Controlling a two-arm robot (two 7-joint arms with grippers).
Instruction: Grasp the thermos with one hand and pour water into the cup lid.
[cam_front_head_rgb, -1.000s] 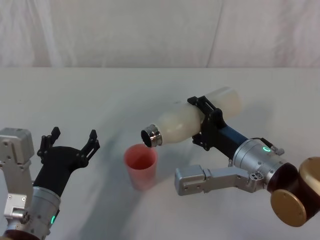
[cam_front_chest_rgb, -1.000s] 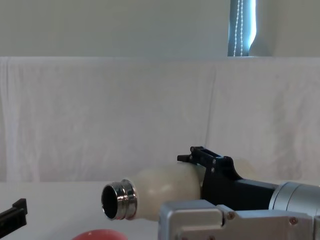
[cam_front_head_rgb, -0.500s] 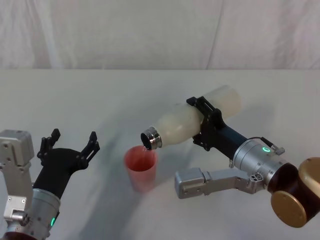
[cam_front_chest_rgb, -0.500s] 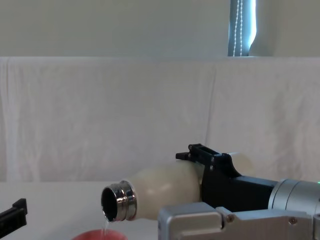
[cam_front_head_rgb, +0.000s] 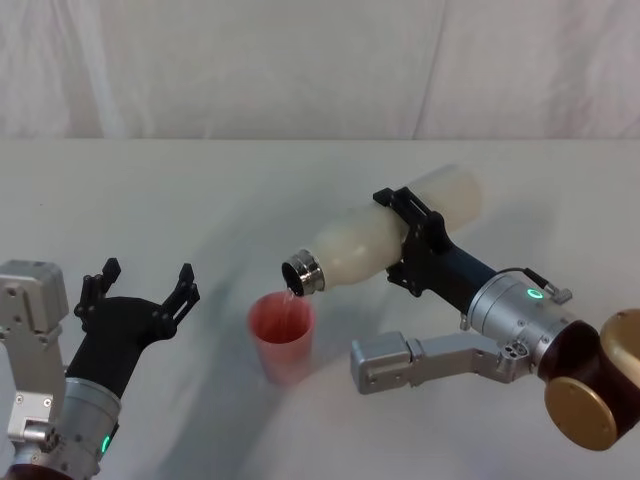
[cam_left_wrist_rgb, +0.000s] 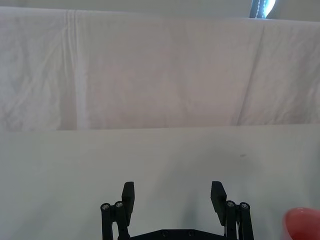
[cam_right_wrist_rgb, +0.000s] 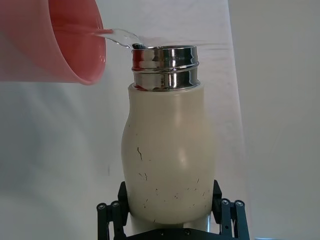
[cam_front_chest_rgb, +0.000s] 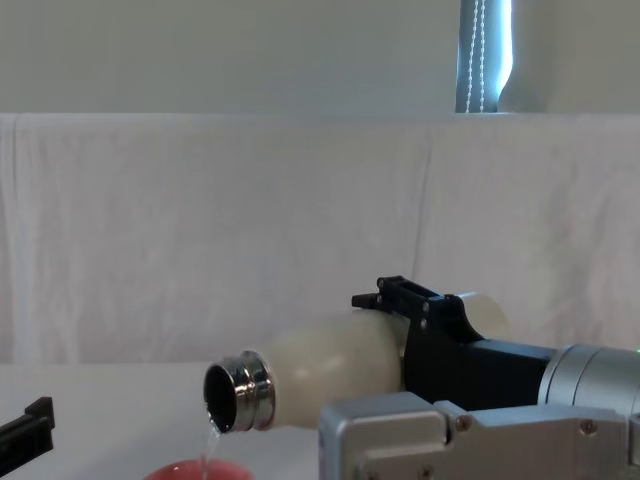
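Tipped further than a second ago, the thermos (cam_front_head_rgb: 385, 243), clamped in the right gripper (cam_front_head_rgb: 410, 245), is now streaming water into the cup lid (cam_front_head_rgb: 281, 334) just below; overtilting risks splashing. Beside it, the left gripper (cam_front_head_rgb: 140, 294) is idling, spread wide.

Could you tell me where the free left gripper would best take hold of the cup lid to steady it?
Probably low on the cup lid's side wall, coming in level from the robot's left. It stands upright, mouth up, under the thermos neck. The left gripper is open beside it.
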